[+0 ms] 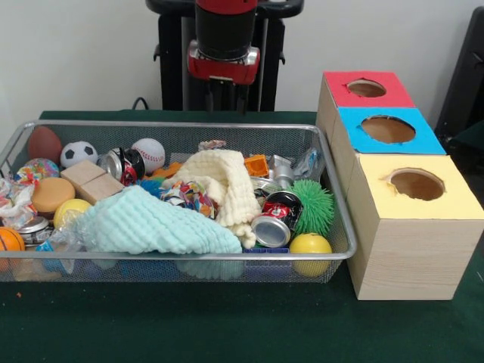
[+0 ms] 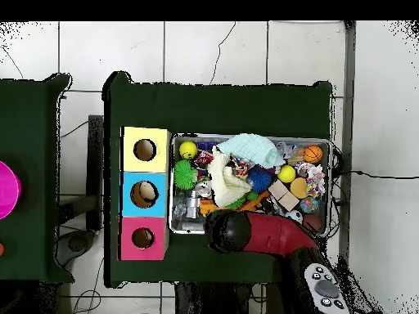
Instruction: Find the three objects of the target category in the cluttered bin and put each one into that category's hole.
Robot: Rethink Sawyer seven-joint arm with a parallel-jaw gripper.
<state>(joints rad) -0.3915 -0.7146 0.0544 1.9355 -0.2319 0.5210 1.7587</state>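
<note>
The arm's gripper (image 1: 224,76) hangs behind the wire bin (image 1: 344,227); it holds nothing. A crushed can (image 1: 276,219) lies near the bin's right end. It looks light, thin and slippery, so grab its sides.

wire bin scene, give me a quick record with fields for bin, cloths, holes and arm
bin: silver wire mesh bin on green table cover, crowded with balls, cans and toys
cloths: mint green waffle cloth near the front, cream waffle cloth behind it
holes: wooden box beside the bin, with red, blue and yellow tops, one round hole each
arm: red and black arm raised behind the bin, fingers open
</note>
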